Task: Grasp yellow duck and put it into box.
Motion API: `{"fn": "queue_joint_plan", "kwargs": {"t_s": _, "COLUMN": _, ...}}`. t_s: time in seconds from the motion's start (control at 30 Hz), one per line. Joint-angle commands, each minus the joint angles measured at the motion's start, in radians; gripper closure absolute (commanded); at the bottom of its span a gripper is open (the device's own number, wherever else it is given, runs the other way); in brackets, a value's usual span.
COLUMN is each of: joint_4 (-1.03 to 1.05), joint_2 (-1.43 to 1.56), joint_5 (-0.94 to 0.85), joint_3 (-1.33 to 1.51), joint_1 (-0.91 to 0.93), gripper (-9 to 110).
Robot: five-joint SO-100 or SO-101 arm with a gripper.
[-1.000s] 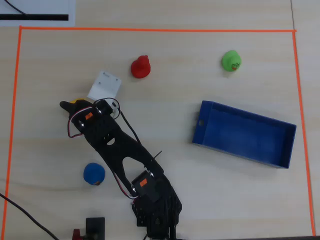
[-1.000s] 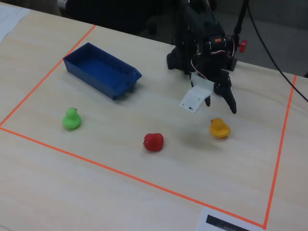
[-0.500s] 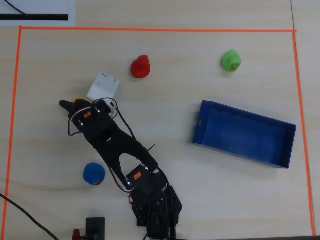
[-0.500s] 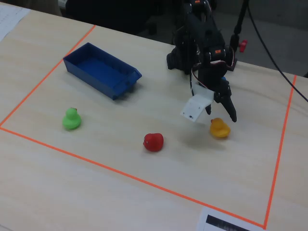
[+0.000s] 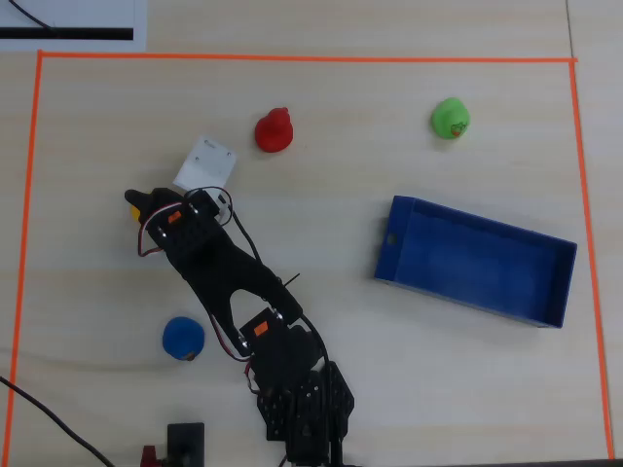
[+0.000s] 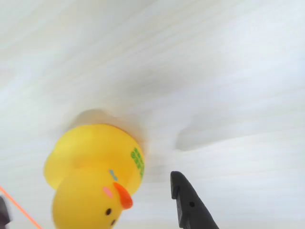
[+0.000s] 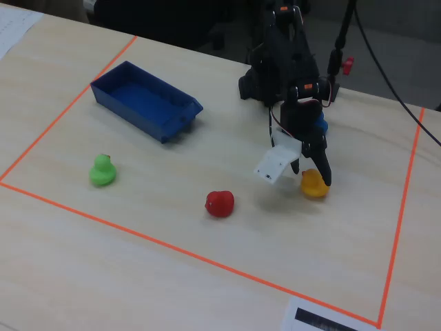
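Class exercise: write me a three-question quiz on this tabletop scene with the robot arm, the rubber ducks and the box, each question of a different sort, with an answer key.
1. True or false: the blue rectangular plastic box already holds a duck.
2. Multiple choice: in the fixed view, the gripper is closest to which toy? A) the small green rubber duck B) the small red rubber duck C) the small yellow rubber duck
3. Fill in: in the overhead view, the round blue toy lies to the ____ of the arm's base.

Key
1. False; the box is empty.
2. C; the fingers are down at the yellow duck, though a closed grip is not visible.
3. Left.
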Motion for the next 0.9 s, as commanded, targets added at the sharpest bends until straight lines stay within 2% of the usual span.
{"fn": "queue_joint_plan", "kwargs": {"t_s": 0.0, "joint_4": -0.020, "joint_2": 0.002, "joint_5": 0.023, "joint_3": -0.028, "joint_1": 0.006, "gripper": 71}}
{"fn": "queue_joint_plan", "kwargs": {"t_s": 0.07, "joint_4": -0.020, "joint_2": -0.008, "joint_5": 0.040, "joint_3": -0.034, "joint_1": 0.008, "gripper": 87}}
{"fn": "queue_joint_plan", "kwargs": {"t_s": 0.1, "joint_4": -0.020, "joint_2": -0.009, "joint_5": 0.049, "joint_3": -0.034, "joint_1": 0.008, "gripper": 99}}
{"fn": "queue_joint_plan", "kwargs": {"t_s": 0.13, "joint_4": -0.020, "joint_2": -0.011, "joint_5": 0.057, "joint_3": -0.031, "joint_1": 0.008, "gripper": 101}}
{"fn": "queue_joint_plan", "kwargs": {"t_s": 0.3, "joint_4": 0.021, "joint_2": 0.028, "joint_5": 0.057, "joint_3": -0.014, "joint_1": 0.026, "gripper": 101}}
{"fn": "queue_joint_plan", "kwargs": {"t_s": 0.43, "joint_4": 0.199, "joint_2": 0.187, "joint_5": 0.000, "joint_3": -0.086, "joint_1": 0.137, "gripper": 101}}
{"fn": "queue_joint_plan", "kwargs": {"t_s": 0.6, "joint_4": 0.549, "joint_2": 0.453, "joint_5": -0.249, "joint_3": -0.397, "joint_1": 0.522, "gripper": 101}}
{"fn": "queue_joint_plan", "kwargs": {"t_s": 0.67, "joint_4": 0.583, "joint_2": 0.518, "joint_5": -0.394, "joint_3": -0.472, "joint_1": 0.746, "gripper": 101}}
{"fn": "queue_joint_plan", "kwargs": {"t_s": 0.77, "joint_4": 0.448, "joint_2": 0.595, "joint_5": -0.603, "joint_3": -0.383, "joint_1": 1.092, "gripper": 101}}
{"fn": "queue_joint_plan", "kwargs": {"t_s": 0.87, "joint_4": 0.238, "joint_2": 0.658, "joint_5": -0.775, "joint_3": -0.138, "joint_1": 1.355, "gripper": 101}}
